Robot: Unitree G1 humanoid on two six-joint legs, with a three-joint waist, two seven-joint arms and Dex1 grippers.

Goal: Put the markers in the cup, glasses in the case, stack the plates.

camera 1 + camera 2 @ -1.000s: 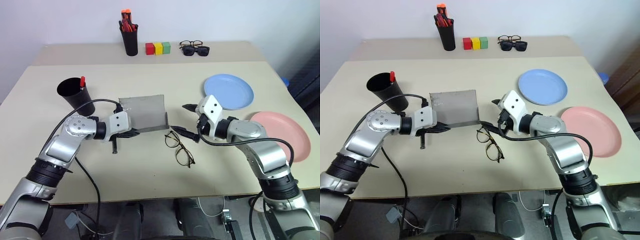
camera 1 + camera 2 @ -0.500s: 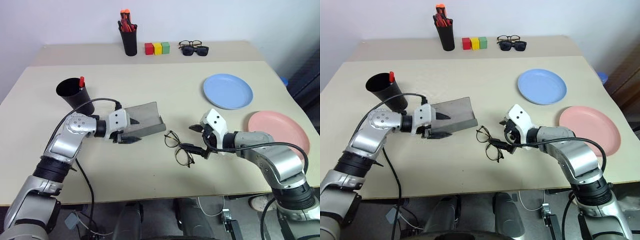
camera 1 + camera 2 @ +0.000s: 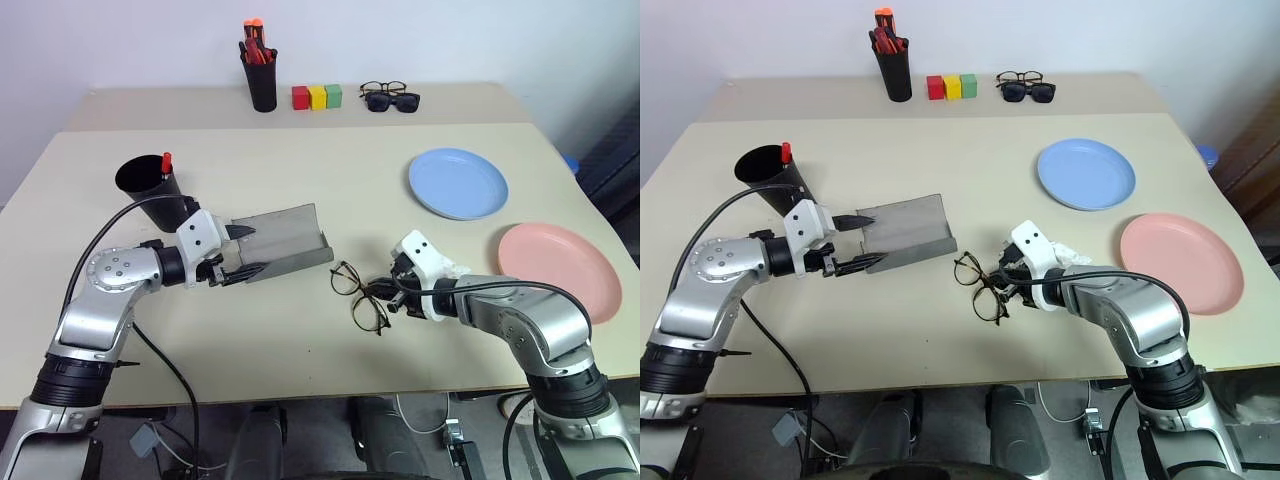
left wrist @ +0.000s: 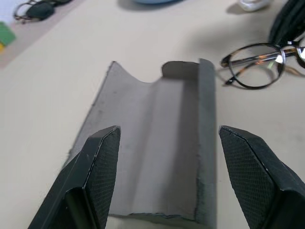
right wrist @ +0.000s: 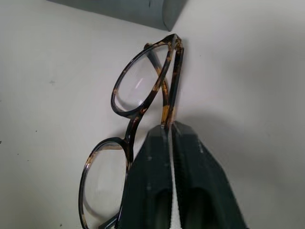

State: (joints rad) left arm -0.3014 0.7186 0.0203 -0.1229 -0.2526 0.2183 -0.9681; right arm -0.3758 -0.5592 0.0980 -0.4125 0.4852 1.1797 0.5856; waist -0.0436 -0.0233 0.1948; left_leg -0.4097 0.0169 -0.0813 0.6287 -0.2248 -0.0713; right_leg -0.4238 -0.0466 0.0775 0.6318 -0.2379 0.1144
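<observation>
Glasses [image 3: 357,295] lie on the table [image 3: 300,180] right of the open grey case [image 3: 280,240]; my right gripper [image 5: 170,131] pinches their temple arm, my left gripper [image 4: 167,157] spread wide around the case's near end

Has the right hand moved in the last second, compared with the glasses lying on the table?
Yes. The right hand has dropped from above the case's right end to the glasses, and is shut on their frame.
</observation>
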